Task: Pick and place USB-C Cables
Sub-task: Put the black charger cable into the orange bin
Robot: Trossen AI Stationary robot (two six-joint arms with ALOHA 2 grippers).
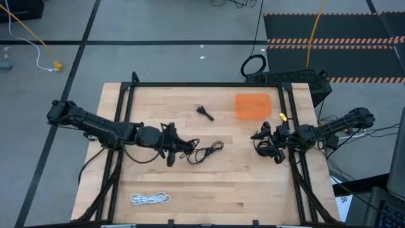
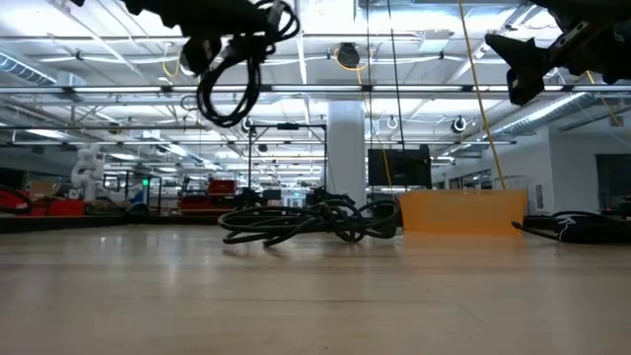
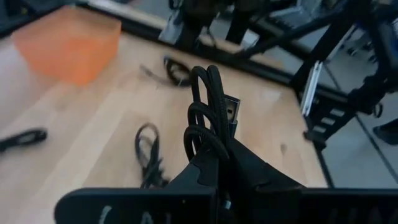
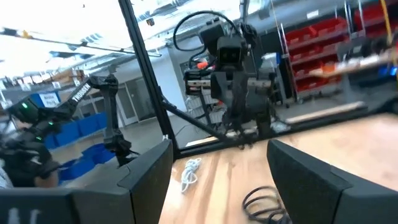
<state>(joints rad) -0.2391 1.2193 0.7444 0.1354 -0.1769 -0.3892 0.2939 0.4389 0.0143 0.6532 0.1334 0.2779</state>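
While raised clear of the table (image 1: pixel 240 190) for carrying, left gripper (image 3: pixel 214 146) clamped a coiled black USB-C cable (image 3: pixel 208 106); right gripper (image 4: pixel 217 168) waited, fingers spread, beside the orange bin (image 1: pixel 253 106).

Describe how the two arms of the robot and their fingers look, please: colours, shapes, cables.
Both arms are dark, nearly black, built of jointed rounded segments. The left gripper and right gripper match them. In the right wrist view the fingers are broad, flat, matte dark plates. Thin black wires trail from the right arm's base.
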